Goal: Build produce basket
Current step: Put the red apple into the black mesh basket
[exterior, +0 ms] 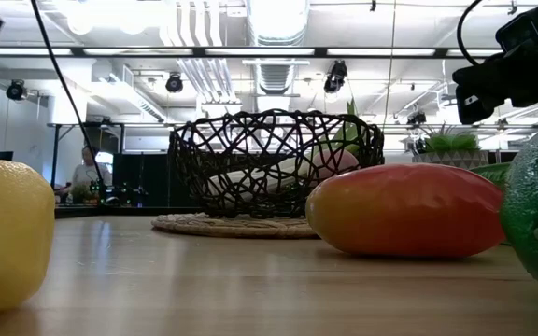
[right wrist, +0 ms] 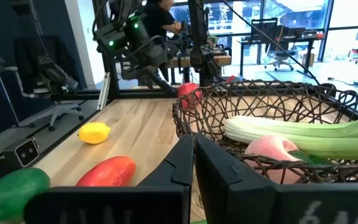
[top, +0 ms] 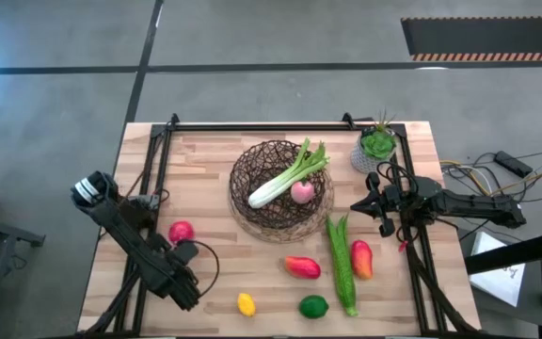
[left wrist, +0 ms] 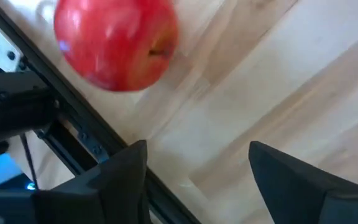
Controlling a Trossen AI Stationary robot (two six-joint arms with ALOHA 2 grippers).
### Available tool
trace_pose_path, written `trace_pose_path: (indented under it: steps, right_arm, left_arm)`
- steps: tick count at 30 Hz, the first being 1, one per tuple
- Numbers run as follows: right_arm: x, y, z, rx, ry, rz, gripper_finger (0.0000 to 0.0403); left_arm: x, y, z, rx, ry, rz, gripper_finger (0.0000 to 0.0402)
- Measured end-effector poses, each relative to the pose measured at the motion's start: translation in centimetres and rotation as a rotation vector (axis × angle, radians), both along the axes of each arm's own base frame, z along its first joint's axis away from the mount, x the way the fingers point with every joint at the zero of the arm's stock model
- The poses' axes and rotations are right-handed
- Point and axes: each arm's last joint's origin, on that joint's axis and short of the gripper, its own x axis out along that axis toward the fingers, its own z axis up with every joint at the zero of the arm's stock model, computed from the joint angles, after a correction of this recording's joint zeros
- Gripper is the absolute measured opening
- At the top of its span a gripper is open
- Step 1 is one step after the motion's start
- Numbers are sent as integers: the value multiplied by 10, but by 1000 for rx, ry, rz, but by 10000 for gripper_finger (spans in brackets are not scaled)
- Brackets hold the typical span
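The dark wire basket (top: 280, 215) stands mid-table on its pale woven base. Inside it lie the pale green celery stalk (top: 288, 176) and a pink fruit (top: 302, 192); both also show in the right wrist view, celery (right wrist: 303, 135) and pink fruit (right wrist: 269, 150). A red fruit (top: 181, 232) rests on the table left of the basket. My left gripper (top: 183, 248) hovers open just near of this red fruit (left wrist: 114, 43), touching nothing. My right gripper (top: 360, 205) is shut and empty, just right of the basket, its fingers (right wrist: 193, 146) pointing at the basket's wall (right wrist: 241, 102).
On the near part of the table lie a red-orange fruit (top: 302, 267), a long green vegetable (top: 342, 264), another red-orange fruit (top: 361, 259), a lemon (top: 246, 303) and a lime (top: 313, 306). A small potted plant (top: 376, 146) stands at the far right. Black rails (top: 158, 160) run along the table's sides.
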Motion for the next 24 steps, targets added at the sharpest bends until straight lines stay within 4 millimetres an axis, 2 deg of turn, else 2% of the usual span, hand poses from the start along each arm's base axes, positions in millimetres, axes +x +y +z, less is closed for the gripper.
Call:
trace_pose_path:
  steps: [5,9,18,24]
  right_arm:
    - [0,0,0,0,0,0,9]
    - [0,0,0,0,0,0,9]
    - [0,0,0,0,0,0,9]
    - [0,0,0,0,0,0,9]
  left_arm:
    - [3,-6,-19,173,-56,-51,251]
    - [4,0,-23,331,-142,-50,242]
    - [-7,40,-28,521,-394,73,240]
    - [-16,71,-32,489,-518,169,240]
